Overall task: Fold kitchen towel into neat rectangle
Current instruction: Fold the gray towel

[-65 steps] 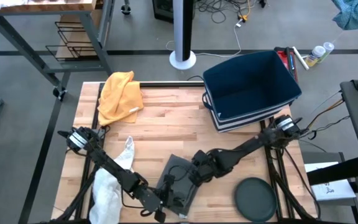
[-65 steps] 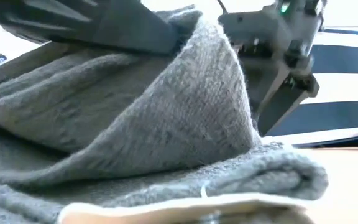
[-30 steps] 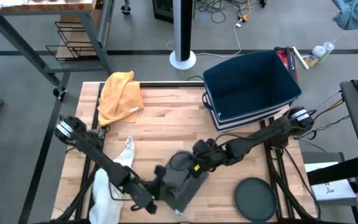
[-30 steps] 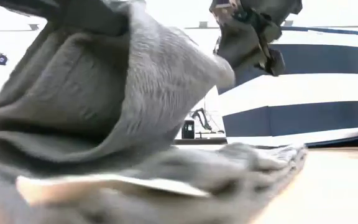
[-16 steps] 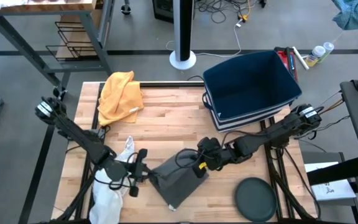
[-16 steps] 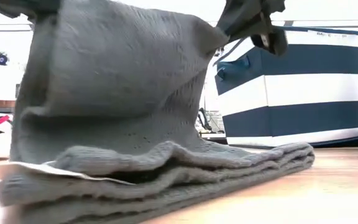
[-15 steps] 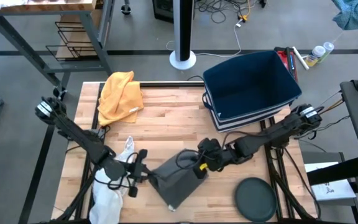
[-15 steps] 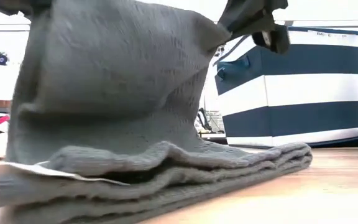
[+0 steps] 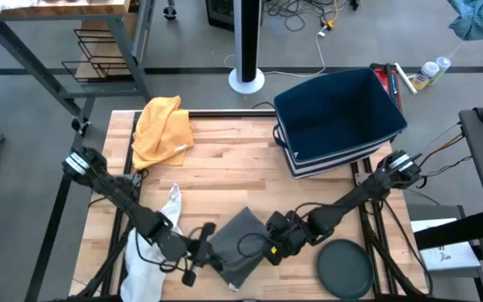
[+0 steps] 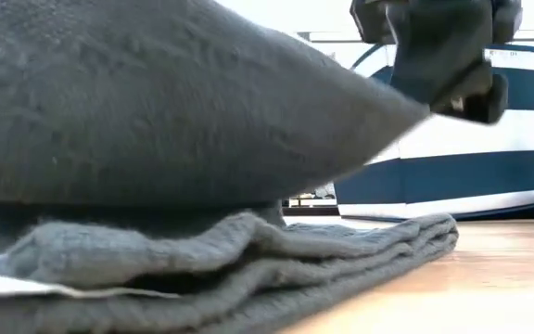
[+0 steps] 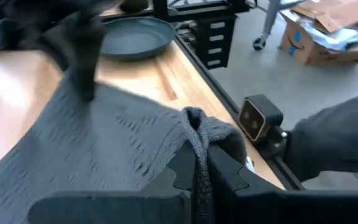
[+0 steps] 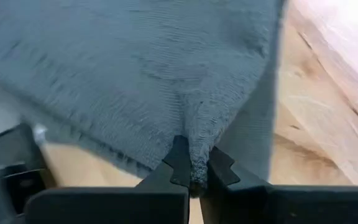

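Grey kitchen towel (image 9: 243, 243) at near edge of the table (image 9: 225, 164), centre, partly folded: lower layers stacked flat, 1 upper flap lifted clear. Left gripper (image 9: 204, 256) pinches the flap's left corner; right gripper (image 9: 272, 246) pinches its right corner, both clamped tight on cloth. Judged mid-fold: flap not yet laid down; edges not squared.

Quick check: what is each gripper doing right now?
Left gripper: shut on the grey towel.
Right gripper: shut on the grey towel.
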You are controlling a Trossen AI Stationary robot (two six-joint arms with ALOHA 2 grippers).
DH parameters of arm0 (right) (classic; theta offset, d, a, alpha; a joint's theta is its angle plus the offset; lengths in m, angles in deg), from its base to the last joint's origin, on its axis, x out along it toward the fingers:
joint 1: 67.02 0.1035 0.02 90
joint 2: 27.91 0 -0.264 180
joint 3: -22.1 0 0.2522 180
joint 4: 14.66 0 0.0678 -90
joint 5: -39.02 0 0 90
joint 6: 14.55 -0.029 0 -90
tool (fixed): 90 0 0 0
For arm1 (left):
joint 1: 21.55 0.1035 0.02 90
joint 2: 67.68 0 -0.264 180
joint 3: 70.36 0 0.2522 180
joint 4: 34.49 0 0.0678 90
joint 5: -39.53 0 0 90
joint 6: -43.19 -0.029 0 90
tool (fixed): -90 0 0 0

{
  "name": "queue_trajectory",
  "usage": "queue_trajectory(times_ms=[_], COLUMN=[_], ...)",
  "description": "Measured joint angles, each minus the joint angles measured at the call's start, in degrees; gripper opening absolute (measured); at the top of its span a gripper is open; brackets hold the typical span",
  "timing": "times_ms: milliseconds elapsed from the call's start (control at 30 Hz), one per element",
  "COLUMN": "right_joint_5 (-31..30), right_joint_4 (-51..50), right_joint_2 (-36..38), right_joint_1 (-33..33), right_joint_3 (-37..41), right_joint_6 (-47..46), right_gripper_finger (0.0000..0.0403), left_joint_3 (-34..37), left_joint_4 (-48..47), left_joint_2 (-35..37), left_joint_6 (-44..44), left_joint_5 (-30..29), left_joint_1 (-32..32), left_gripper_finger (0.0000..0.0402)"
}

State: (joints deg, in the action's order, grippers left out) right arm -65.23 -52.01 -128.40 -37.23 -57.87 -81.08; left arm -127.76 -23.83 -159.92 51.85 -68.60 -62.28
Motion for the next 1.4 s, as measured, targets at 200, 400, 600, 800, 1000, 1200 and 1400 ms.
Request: queue_trajectory(times_ms=[200, 400, 600, 800, 1000, 1200, 1400], right_joint_5=[-1.51, 1.05, 3.25, 6.74, 8.69, 2.52, 2.49], right_joint_4=[-0.15, -0.57, -1.54, -2.24, -2.05, -2.25, -1.38], right_joint_2=[-3.37, -3.86, -3.13, -3.16, -3.16, -3.19, -3.21], right_joint_1=[-0.78, -0.85, 0.17, 1.2, 2.35, 2.17, 0.19], right_joint_3=[0.0, -0.02, -0.15, -0.15, -0.15, -0.13, -0.07], right_joint_6=[0.33, -0.01, -1.19, -2.67, -4.12, -3.7, -0.89], right_gripper_finger=[0.0003, 0.0003, 0.0003, 0.0003, 0.0003, 0.0003, 0.0003], left_joint_3=[-3.42, -7.49, -11.11, -11.01, -10.93, -10.88, -9.01], left_joint_4=[-1.59, -1.41, -1.83, -1.98, -2.09, -2.73, -5.3], left_joint_2=[-6.55, -11.49, -13.85, -14.34, -14.34, -14.34, -14.25], left_joint_6=[2.42, 3.72, 1.33, 1.89, 2.33, 1.47, 1.31], left_joint_5=[1.37, 4.35, 5.68, 5.73, 6.73, 6.9, 7.06], left_joint_1=[-0.07, -0.11, -0.15, -0.07, -0.05, 0.4, 1.79], left_gripper_finger=[0.0008, 0.0008, 0.0008, 0.0008, 0.0008, 0.0008, 0.0008])
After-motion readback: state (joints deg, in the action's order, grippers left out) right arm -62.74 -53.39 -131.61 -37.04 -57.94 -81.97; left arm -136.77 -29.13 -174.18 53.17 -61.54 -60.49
